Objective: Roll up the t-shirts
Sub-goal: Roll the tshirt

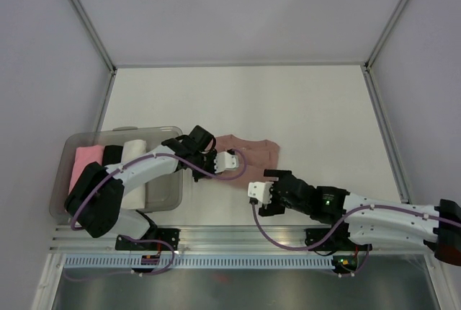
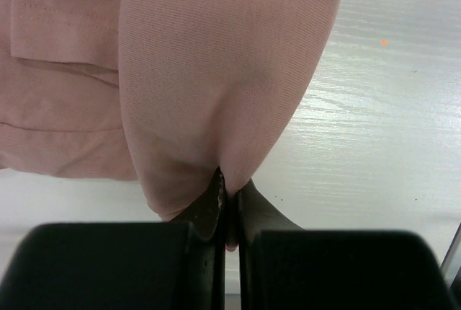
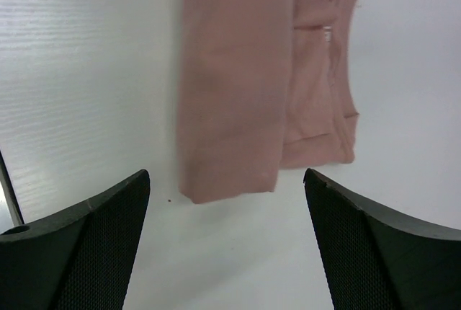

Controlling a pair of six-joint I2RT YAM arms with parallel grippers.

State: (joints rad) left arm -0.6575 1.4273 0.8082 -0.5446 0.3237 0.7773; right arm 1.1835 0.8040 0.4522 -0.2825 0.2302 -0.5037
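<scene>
T-shirt (image 1: 256, 153) lies on the desk (image 1: 310, 101), in the near half and a little left of centre. It is partly folded, about as deep as it is wide.

Left gripper (image 1: 230, 160) sits at the shirt's left end. In the left wrist view its jaws are pressed together on a raised fold of the pink cloth. Judgement: this end is pinched up so it can be turned over to start the roll.

Right gripper (image 1: 258, 195) hovers just near of the shirt and apart from it, fingers spread wide with nothing between them. Judgement: it is staged to take the opposite, right end, or to steady the cloth.

Clear bin (image 1: 122, 131) at the left edge holds a pink roll (image 1: 85, 162), a black roll (image 1: 112, 154) and a white roll (image 1: 134, 150). These are probably finished pieces.

Not resolved:
- No chest print shows on any exposed face.
- Cannot tell how many layers are in the pinch.
- From above, the left gripper covers the shirt's left end, and the left arm covers the near part of the bin.
- The right wrist view cuts off the shirt's far part.
</scene>
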